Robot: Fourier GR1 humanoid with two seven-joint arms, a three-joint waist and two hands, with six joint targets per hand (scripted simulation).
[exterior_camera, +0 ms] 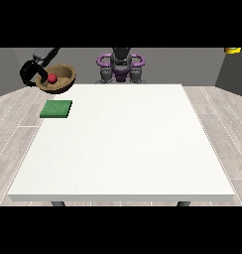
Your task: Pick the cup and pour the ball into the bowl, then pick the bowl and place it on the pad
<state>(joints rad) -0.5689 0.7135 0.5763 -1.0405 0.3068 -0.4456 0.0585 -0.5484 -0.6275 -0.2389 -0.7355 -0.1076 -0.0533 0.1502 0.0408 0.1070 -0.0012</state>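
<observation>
Fingers of hand at view's left curled over near rim of wooden bowl, clamped on it, held aloft beyond tabletop edge. Red ball inside, just beside fingertips. Below fingers and nearer camera, green pad, flat, apart from bowl. Bowl likely rigid and light; rim hold sensible, but tilt could roll ball out. Other hand unseen.

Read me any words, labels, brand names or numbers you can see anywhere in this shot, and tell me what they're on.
None: no readable text anywhere.
The green pad, the wooden bowl with the red ball, and the white table carry no lettering.
The yellow object at the top right edge shows no legible marking.
</observation>
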